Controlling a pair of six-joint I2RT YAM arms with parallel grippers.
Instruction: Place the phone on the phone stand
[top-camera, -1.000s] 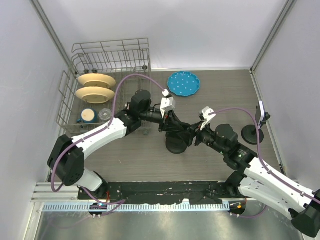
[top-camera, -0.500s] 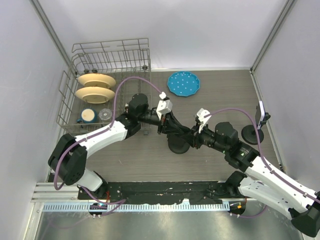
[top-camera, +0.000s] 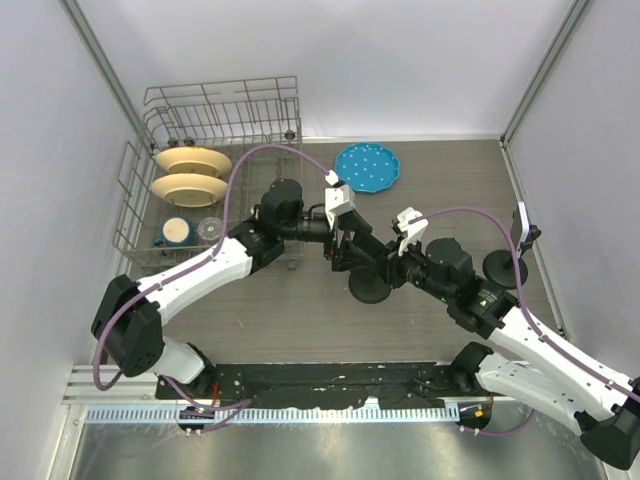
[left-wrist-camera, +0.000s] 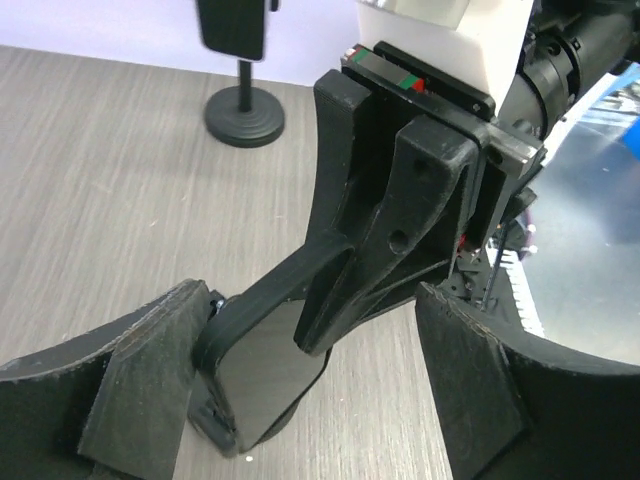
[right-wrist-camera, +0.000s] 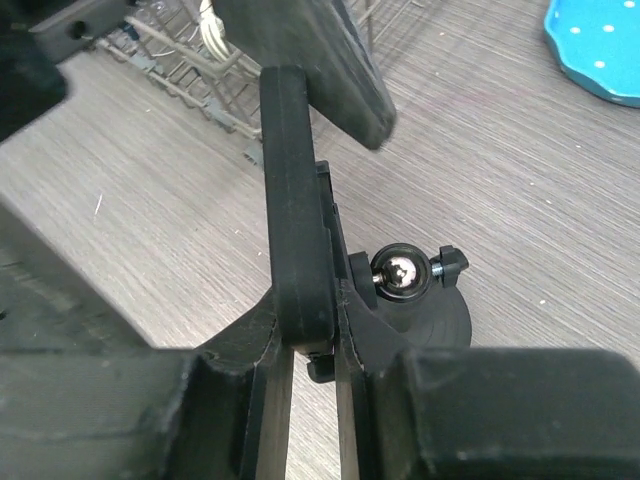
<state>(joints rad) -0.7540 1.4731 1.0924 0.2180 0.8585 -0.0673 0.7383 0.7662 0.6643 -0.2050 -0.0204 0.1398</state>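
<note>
The black phone (right-wrist-camera: 293, 200) stands edge-on between the fingers of my right gripper (right-wrist-camera: 312, 315), which is shut on it. Its lower end sits at the cradle of the black phone stand (right-wrist-camera: 425, 315), whose steel ball joint (right-wrist-camera: 404, 271) shows just behind. In the left wrist view the phone's dark screen (left-wrist-camera: 255, 375) hangs between the wide-apart fingers of my left gripper (left-wrist-camera: 312, 340), which is open around it. From above, the left gripper (top-camera: 345, 245) and right gripper (top-camera: 383, 262) meet over the stand's round base (top-camera: 370, 290).
A second stand (top-camera: 500, 268) carrying another phone (top-camera: 521, 225) is at the right edge. A blue dotted plate (top-camera: 367, 166) lies at the back. A wire dish rack (top-camera: 215, 110) with cream plates (top-camera: 190, 160) and cups fills the back left.
My right gripper has shut on the phone and my left gripper has opened, letting it go. Both grippers and the phone stayed over the stand.
</note>
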